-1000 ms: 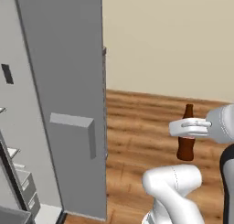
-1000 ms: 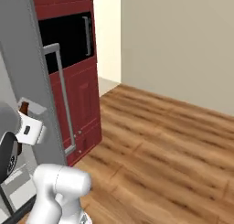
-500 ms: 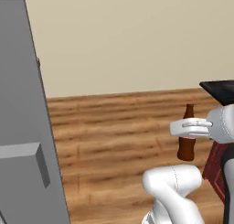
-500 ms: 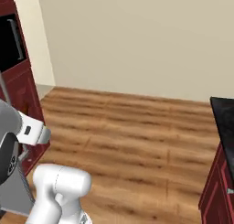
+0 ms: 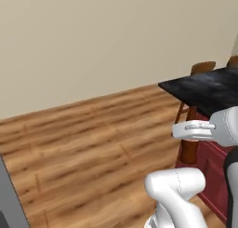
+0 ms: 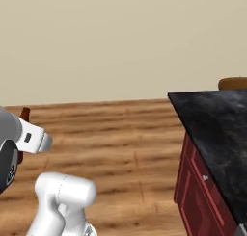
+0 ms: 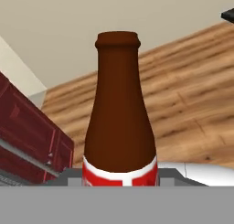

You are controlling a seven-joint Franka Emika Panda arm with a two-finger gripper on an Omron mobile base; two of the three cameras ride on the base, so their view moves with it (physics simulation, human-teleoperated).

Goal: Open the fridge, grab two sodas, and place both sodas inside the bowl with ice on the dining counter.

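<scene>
The two-finger gripper (image 5: pixel 193 130) on the white arm is clamped on a dark brown glass bottle with a red and white label (image 7: pixel 119 122), holding it upright above the wooden plank floor (image 5: pixel 88 143). In the left base view the bottle's lower brown body hangs just below the white hand, near the right edge of the scene, directly in front of the dark red base (image 5: pixel 211 171) of the island. In the hand view the bottle rises straight up through the middle, its narrow neck and rounded lip at the top and its label band low down, where the grip meets it. In the right base view only the bottle's brown top (image 6: pixel 24 113) and a sliver of its lower body peek out at the far left, behind the arm's grey wrist. The large island with the glossy black marbled stone top (image 6: pixel 217 134) stands to the right, its near corner pointing toward the open floor. A brown wooden chair back (image 5: pixel 202 67) shows beyond the far edge of the stone top. A plain beige wall (image 6: pixel 120 42) closes the scene at the far side, meeting the floor along a straight line.
</scene>
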